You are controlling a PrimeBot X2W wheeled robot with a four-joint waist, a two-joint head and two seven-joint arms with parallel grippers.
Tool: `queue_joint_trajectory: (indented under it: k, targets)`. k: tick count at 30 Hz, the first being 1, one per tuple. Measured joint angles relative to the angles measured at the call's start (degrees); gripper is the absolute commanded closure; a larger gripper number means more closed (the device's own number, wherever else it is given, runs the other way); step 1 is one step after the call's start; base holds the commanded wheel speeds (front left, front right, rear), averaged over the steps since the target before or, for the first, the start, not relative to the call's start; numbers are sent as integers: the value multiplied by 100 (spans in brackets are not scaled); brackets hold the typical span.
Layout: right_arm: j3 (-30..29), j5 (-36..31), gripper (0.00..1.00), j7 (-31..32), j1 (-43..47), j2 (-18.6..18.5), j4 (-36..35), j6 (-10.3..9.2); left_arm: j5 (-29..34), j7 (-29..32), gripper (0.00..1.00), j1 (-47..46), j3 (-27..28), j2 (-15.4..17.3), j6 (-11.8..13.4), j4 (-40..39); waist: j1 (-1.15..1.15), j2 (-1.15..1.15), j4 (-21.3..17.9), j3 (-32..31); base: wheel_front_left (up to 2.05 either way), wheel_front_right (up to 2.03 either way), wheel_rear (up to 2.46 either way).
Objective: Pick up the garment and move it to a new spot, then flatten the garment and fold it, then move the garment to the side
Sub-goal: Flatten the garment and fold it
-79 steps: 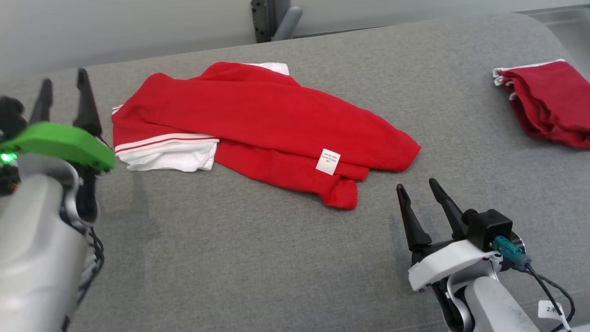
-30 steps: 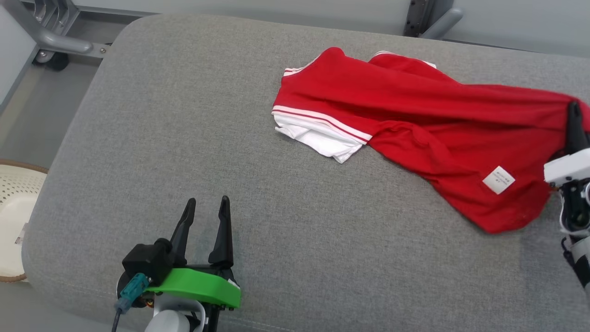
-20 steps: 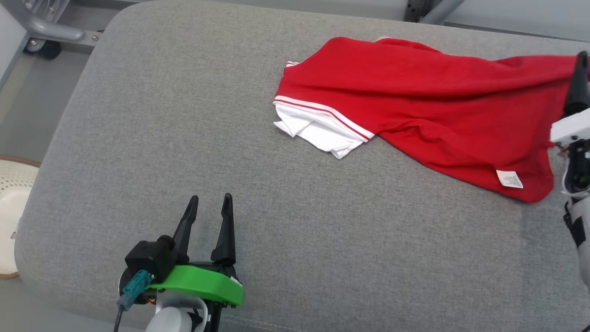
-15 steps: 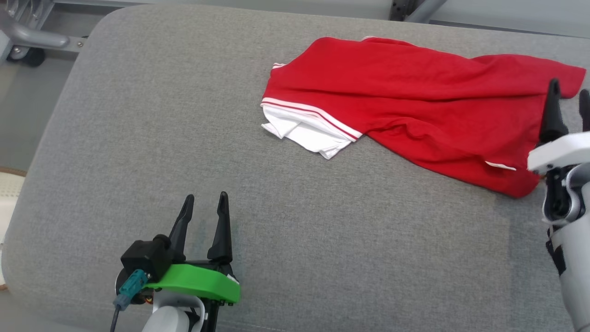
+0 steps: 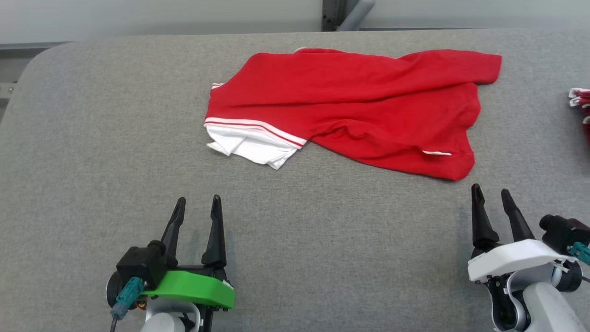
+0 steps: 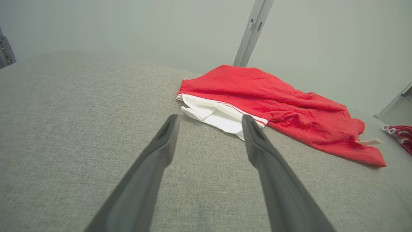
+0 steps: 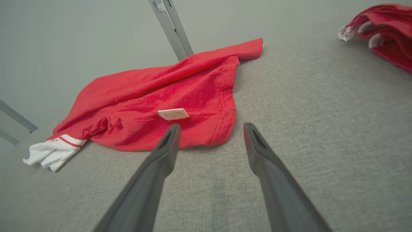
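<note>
Presently we find the crumpled red cloth garment with white striped trim [image 5: 350,106] lying loose on the grey fabric-covered cushion [image 5: 92,138], towards its far side, with neither arm touching it. The left gripper [image 5: 198,199] is near the front edge, its two dark fingers apart and empty. The right gripper [image 5: 489,189] is just short of the garment's near right corner, fingers likewise apart and empty. A second, bundled red garment [image 5: 581,108] rests well apart at the right edge.
</note>
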Motion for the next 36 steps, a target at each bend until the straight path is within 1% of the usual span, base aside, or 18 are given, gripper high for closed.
queue_joint_trajectory:
  k: [3,5,8,11,15,19,23,26,29,34,35,36]
  targets:
    - [83,132,0,0,81,19,87,0,87,0,0,62,-20,0,-11,-15,0,0,-188,-65,0,0,0]
    - [121,333,0,-1,62,0,254,-1,152,0,0,85,-52,-1,-15,-20,0,0,-289,-114,0,0,0]
    - [432,731,0,1,-119,-188,706,-1,179,-1,0,88,-118,-1,-15,-37,0,0,-379,-202,0,0,0]
    - [713,1238,0,274,-532,-527,1063,-1,200,0,0,92,-188,-1,-13,-42,0,0,-402,-260,0,0,0]
    - [1046,1830,0,894,-1110,-927,1368,-1,207,0,0,106,-235,-1,-14,-43,0,0,-359,-223,0,0,0]
    - [1279,2497,0,1619,-1556,-1181,1552,-1,209,0,0,91,-298,-1,-16,-29,0,0,-271,-143,0,0,0]
    - [1337,3096,0,2104,-1851,-1393,1708,-1,197,0,0,39,-390,-1,-14,-8,0,0,-146,-36,0,0,0]
    - [1435,3327,0,2284,-1995,-1537,1780,-1,159,0,0,-31,-444,-1,-14,0,0,0,-47,67,0,0,0]
    - [1570,3505,0,2417,-2092,-1605,1831,-1,141,0,0,-88,-493,-1,-13,19,0,0,52,184,0,0,0]
    - [1775,3633,0,2447,-2229,-1702,2011,-1,99,0,0,-192,-542,-1,11,37,0,0,216,364,0,0,0]
    - [1823,3652,8,2452,-2273,-1714,2024,-1,99,0,0,-197,-546,-1,11,43,0,0,241,394,0,0,0]
    - [1869,3690,47,2464,-2308,-1728,2031,-1,99,0,0,-205,-547,-1,11,53,0,0,266,420,0,0,0]
